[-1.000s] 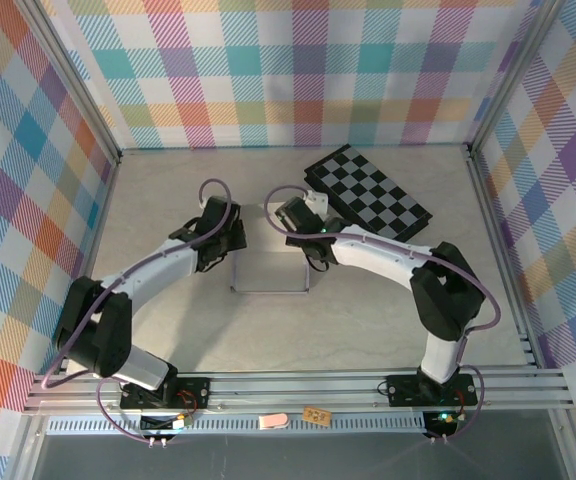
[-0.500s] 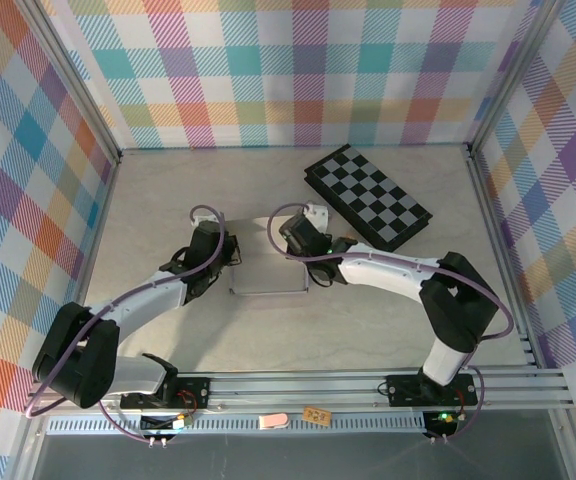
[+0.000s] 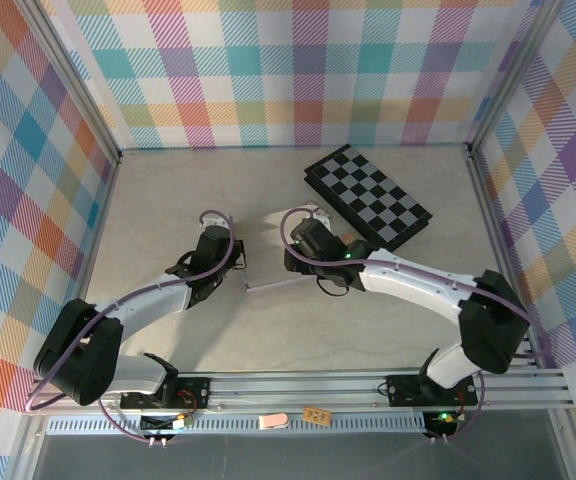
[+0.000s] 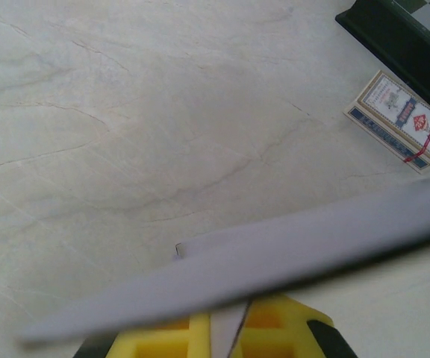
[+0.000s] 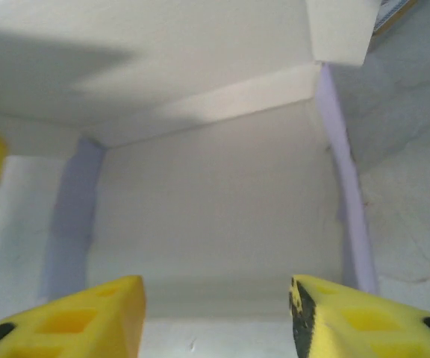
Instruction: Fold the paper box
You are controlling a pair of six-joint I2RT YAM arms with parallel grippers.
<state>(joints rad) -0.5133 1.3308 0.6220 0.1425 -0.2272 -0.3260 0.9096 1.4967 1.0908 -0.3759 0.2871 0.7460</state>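
The box (image 3: 273,285) is on the table (image 3: 158,200) between the two arms, open, so that from above it looks like a broad pale tray, near the checkerboard (image 3: 368,195). The left gripper (image 4: 226,330) is pressed together on the box's lavender edge, a sliver of the sheet between its yellow fingers. The right gripper (image 5: 216,306) is spread, its fingers apart in front of the box's off-white inside.

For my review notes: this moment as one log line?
left gripper: shut on paper box | right gripper: open, facing its off-white inside | fold: unfinished
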